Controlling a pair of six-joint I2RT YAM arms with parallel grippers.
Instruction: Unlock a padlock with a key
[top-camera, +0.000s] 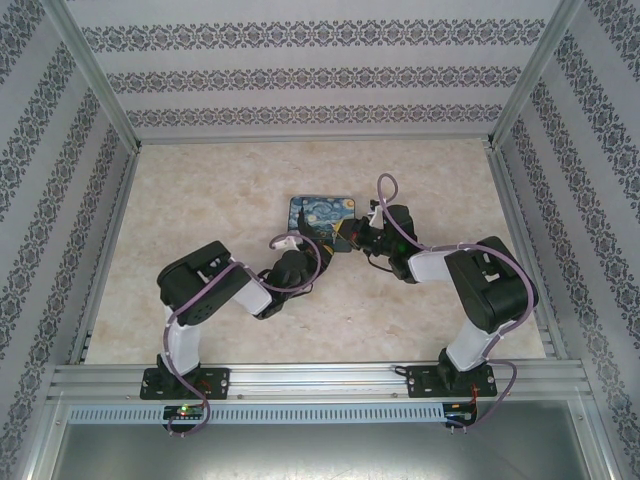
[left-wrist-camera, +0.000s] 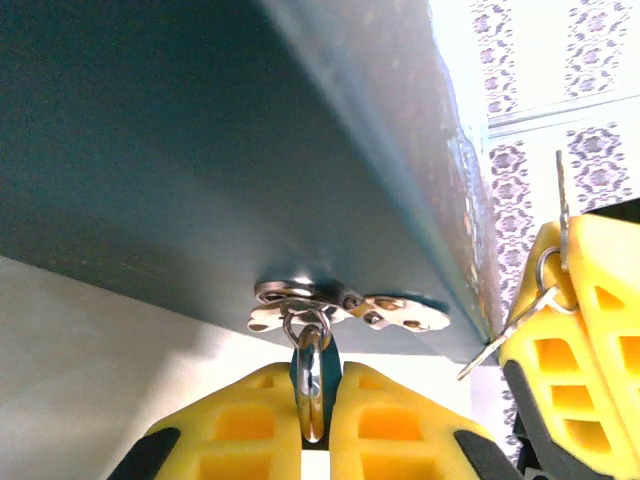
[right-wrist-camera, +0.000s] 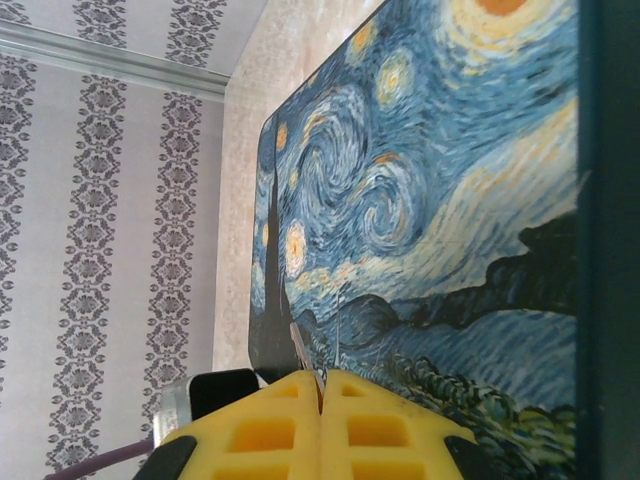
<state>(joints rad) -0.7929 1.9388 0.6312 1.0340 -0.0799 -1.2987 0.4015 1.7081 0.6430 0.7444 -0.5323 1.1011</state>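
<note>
Left gripper (left-wrist-camera: 312, 378), closed on the one padlock (left-wrist-camera: 311, 408), which hangs from the single hasp (left-wrist-camera: 350, 305) of one painted box (left-wrist-camera: 200, 150). To the side, right gripper (right-wrist-camera: 322, 385) pinches the key (left-wrist-camera: 563, 210), clear of the padlock.

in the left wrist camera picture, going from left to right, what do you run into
Padlock pinched in the left gripper → loose metal piece hanging on a ring → key sticking out of the right gripper. The hasp overlaps the padlock, so it is left out.
</note>
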